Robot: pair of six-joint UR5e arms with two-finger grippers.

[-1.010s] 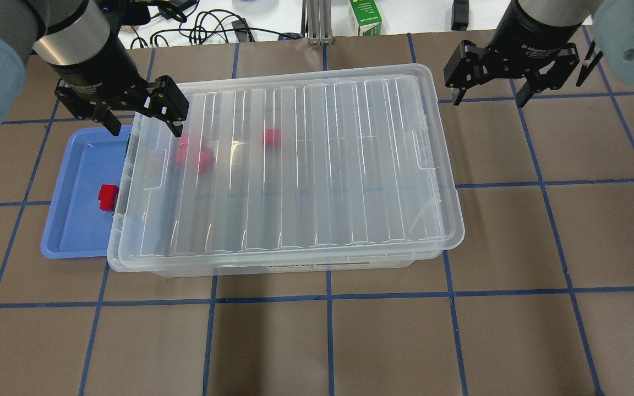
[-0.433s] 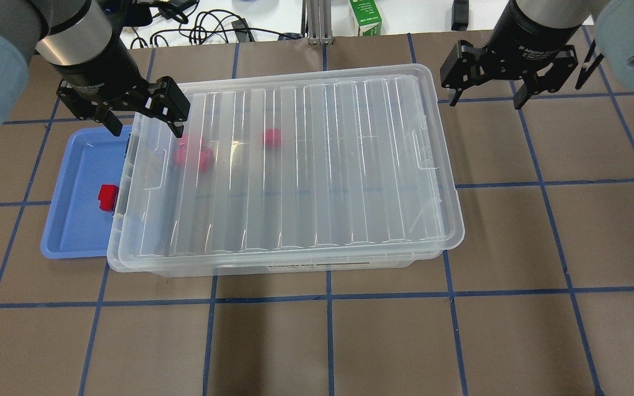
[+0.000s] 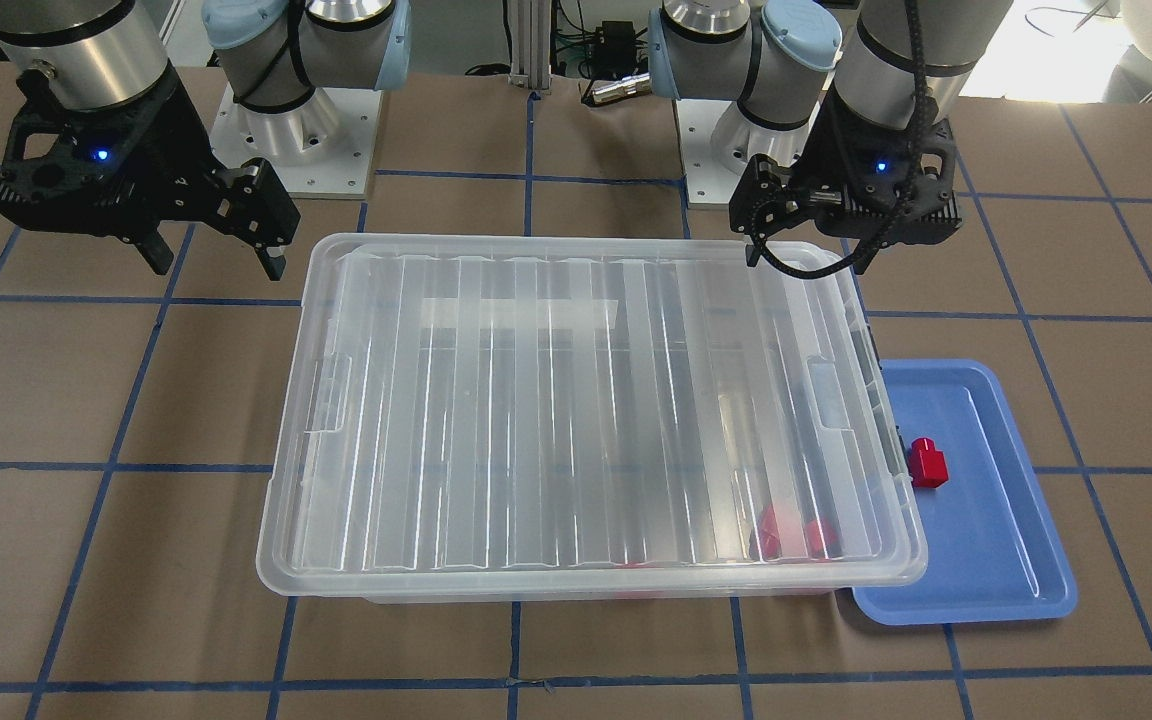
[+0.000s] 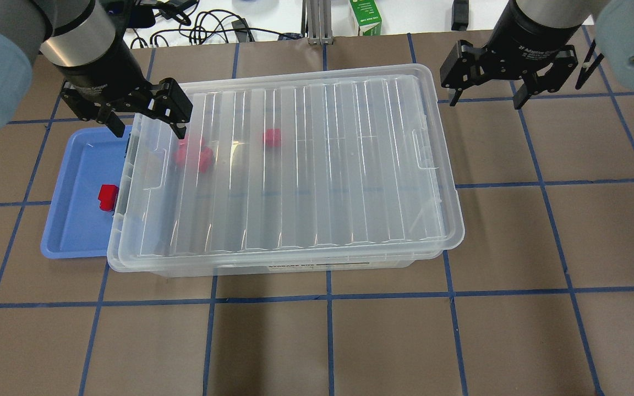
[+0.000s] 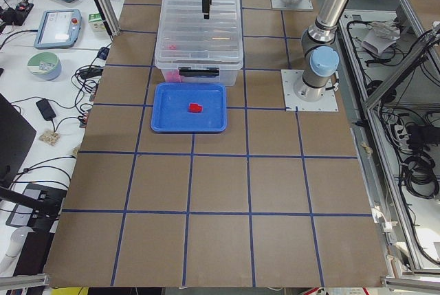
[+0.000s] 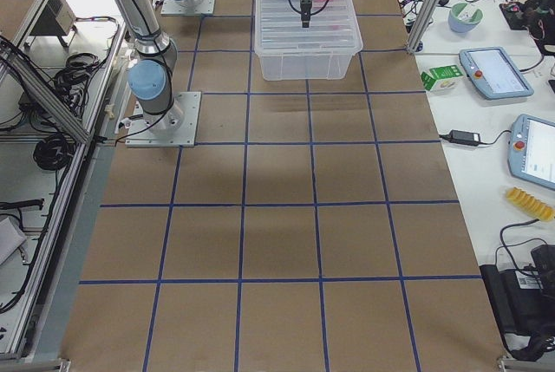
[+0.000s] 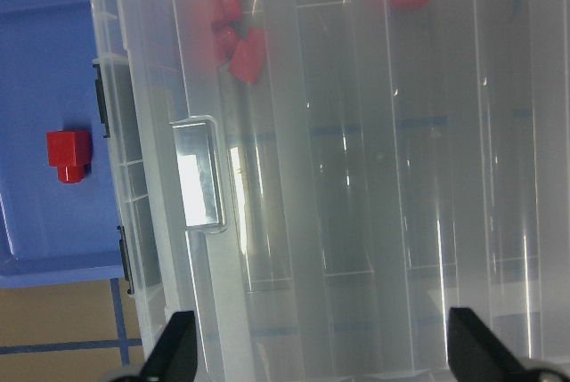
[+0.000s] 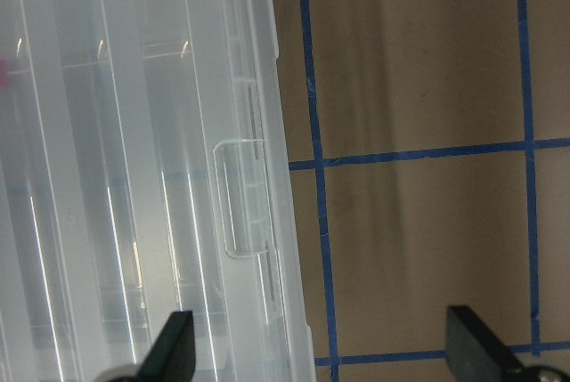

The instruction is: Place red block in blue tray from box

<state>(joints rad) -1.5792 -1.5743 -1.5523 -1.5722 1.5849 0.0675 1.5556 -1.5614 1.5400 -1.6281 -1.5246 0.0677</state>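
Red block (image 4: 108, 197) is lying in the blue tray (image 4: 75, 231), toward the counter's (image 4: 350, 341) left edge from the box (image 4: 306, 176); both jaws are standing apart.

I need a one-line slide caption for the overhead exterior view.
Red block in blue tray beside the lidded box; left gripper and right gripper open.

red block (image 4: 108, 197): on its side in blue tray (image 4: 75, 165) | box (image 4: 289, 170): lid on, abutting tray

The block (image 4: 108, 197) is red, the tray (image 4: 75, 231) blue, the box (image 4: 322, 165) clear and ribbed, the table (image 4: 515, 341) brown, blue-gridded.
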